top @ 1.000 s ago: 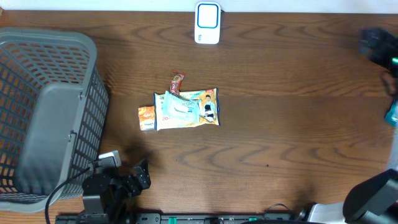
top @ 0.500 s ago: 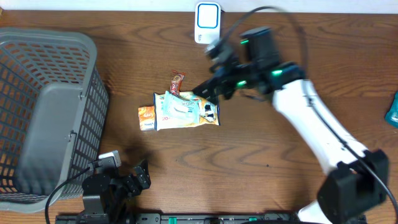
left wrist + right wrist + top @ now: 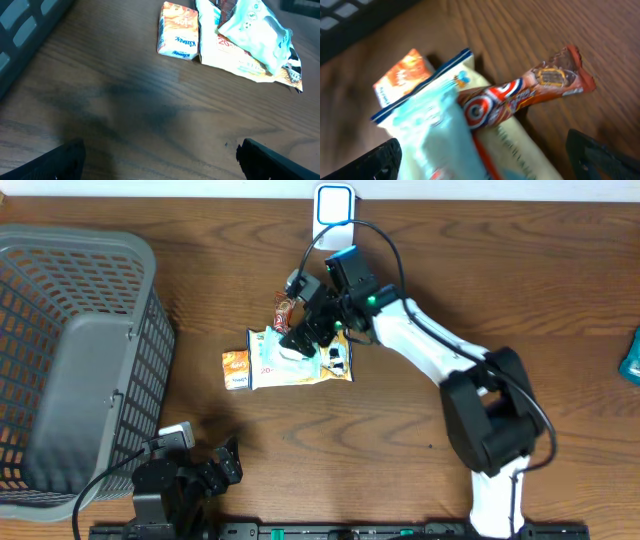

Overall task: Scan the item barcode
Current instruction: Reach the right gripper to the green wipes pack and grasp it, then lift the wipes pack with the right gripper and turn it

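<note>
The right arm (image 3: 430,355) stretches from the near edge up and left across the brown worktop (image 3: 530,280). Its elbow is bent and its wrist is tipped down over a small heap of snacks at the centre. The left arm (image 3: 185,480) sits folded at the near-left corner, beside one grey basket (image 3: 90,270).

The heap holds four packets: one red candy bar (image 3: 525,95), one large pale packet (image 3: 285,370), one small light-teal packet on top of it and one small orange packet (image 3: 236,370). A single white scanner (image 3: 333,215) stands at the far edge (a teal object pokes in at the right edge, too cut off to identify).

From the right wrist, the right fingers (image 3: 600,155) are spread wide and released, gripping nothing. The candy bar lies ahead of the gap between them, one end on the large packet and the other on bare wood. The left fingers (image 3: 57,162) are likewise parted and empty over bare worktop, with the heap well ahead of them.
</note>
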Available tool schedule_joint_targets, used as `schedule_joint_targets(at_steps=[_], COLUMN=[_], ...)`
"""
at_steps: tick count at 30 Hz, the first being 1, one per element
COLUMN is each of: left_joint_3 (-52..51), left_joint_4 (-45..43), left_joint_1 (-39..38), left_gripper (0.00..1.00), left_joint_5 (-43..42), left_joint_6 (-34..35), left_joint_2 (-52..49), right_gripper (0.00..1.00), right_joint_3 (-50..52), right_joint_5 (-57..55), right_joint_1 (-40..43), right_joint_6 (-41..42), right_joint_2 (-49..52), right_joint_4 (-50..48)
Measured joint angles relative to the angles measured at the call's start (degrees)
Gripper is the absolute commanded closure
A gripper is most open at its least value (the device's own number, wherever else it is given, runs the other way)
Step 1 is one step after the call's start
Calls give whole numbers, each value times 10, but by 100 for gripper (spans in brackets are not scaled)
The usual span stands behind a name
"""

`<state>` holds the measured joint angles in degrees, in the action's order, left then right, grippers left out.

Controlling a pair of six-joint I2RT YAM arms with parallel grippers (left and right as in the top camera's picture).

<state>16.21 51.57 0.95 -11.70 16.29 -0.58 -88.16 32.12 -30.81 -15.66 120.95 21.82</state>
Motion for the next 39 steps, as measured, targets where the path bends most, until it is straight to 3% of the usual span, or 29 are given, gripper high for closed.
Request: schedule_joint_targets(at_steps=[17, 24, 28, 30, 39], left_joint_3=[0, 0, 0, 0, 0], left_joint_4=[0, 0, 0, 0, 0], left_joint_1=[0, 0, 0, 0, 0], left_gripper=[2, 2, 2, 2, 2], left_joint_5=[0, 0, 0, 0, 0], left_joint_6=[0, 0, 0, 0, 0], left_joint_2=[0, 0, 0, 0, 0], right_gripper=[1, 21, 23, 28, 91], right_joint_3=[-49, -49, -49, -49, -49], right_joint_5=[59, 81, 86, 86, 87], right_joint_1=[3, -2, -9, -11, -13], right_joint_6=[-39, -71, -79, -81, -103], right_joint_2=[26, 48, 57, 57, 57], right_joint_4=[70, 115, 131, 135, 178])
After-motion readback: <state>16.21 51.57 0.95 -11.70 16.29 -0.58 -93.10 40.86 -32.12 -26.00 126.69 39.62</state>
